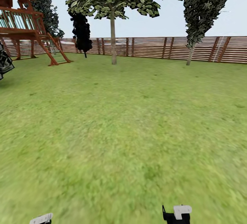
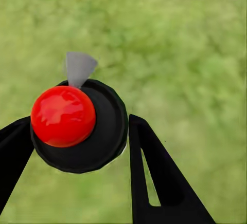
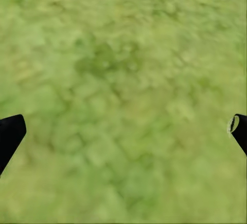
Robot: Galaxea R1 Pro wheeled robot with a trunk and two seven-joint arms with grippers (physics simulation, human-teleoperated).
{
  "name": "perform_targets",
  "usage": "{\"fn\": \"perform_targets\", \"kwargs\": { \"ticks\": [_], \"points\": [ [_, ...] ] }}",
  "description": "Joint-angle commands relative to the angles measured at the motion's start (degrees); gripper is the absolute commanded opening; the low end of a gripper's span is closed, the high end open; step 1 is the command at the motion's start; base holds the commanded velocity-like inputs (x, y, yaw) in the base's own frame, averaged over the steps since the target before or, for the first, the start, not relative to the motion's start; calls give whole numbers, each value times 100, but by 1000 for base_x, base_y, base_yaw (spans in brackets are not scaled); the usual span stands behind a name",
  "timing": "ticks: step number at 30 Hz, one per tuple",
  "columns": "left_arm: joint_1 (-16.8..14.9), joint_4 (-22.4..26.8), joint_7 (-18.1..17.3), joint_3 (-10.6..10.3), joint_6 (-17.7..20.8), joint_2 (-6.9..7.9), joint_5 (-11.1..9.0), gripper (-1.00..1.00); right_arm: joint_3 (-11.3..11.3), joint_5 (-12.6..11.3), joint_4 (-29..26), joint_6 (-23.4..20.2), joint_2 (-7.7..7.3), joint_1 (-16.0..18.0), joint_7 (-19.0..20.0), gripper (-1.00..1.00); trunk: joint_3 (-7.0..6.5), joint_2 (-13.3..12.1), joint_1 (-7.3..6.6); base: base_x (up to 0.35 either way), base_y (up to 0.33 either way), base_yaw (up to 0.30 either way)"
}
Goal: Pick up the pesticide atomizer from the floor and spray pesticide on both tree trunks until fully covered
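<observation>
We look across the garden lawn [image 1: 123, 124] toward the brown slatted fence [image 1: 154, 47] at its far edge. Two trees stand just before that fence: one near the middle with a straight grey-tan trunk [image 1: 113, 39] and a broad mottled crown, the other further right with a thin leaning trunk [image 1: 190, 54]. A near-black cypress [image 1: 81, 32] stands left of the middle tree, and a red-brown wooden play structure [image 1: 24, 28] with a ladder sits at the far left.

At the foot of the head view we note the pale tops of both grippers, left gripper [image 1: 41, 219] and right gripper [image 1: 178, 213], low over the grass.

In the left wrist view, the pesticide atomizer [image 2: 77, 124] sits between the two black fingers [image 2: 154, 178]: a glossy red ball on a round black top, with a small grey wedge at its far edge. The jaws appear closed against it, though we cannot confirm contact on the nearer side.

In the right wrist view, the right fingertips [image 3: 9, 136] sit at opposite edges over bare grass, jaws spread wide.
</observation>
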State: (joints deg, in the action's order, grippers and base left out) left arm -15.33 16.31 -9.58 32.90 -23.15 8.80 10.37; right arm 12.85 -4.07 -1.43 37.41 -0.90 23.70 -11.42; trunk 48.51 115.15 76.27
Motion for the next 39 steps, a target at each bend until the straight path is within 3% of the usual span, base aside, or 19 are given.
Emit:
{"fn": "perform_targets", "kwargs": {
  "ticks": [1,39],
  "points": [
    [-6,0,-26,50,-22,-2,53,-100,50,-41,2,12,1,3,-18,100,5,2,3,338,0,0],
    [-6,-5,-26,59,-14,-2,53,-100,50,-41,2,12,-5,3,-18,100,5,2,3,338,0,0]
  ]
}}
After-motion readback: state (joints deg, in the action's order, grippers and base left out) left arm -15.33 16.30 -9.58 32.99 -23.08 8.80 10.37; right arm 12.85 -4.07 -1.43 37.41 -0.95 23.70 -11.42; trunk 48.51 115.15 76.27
